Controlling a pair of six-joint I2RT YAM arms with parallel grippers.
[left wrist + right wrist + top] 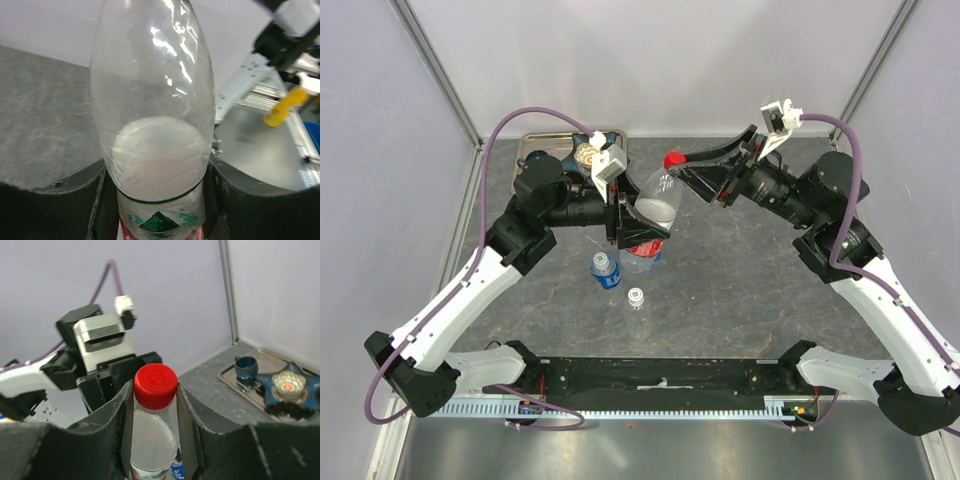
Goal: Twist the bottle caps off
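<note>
My left gripper [638, 232] is shut on the red-labelled bottle [655, 205] around its label and holds it tilted above the table. In the left wrist view the bottle [155, 115] fills the frame between my fingers [50, 210]. Its red cap [673, 159] points back and right. My right gripper [685, 165] is shut on that red cap [155, 384], one finger [117, 420] touching each side. A blue-labelled bottle with a white cap [605, 265] and a tiny plain bottle with a white cap [636, 297] stand on the table below.
A metal tray [535, 140] lies at the back left. In the right wrist view the tray [227, 377] holds a dark blue mug [246, 367] and a blue star-shaped dish [287, 385]. Grey walls close in the back and sides.
</note>
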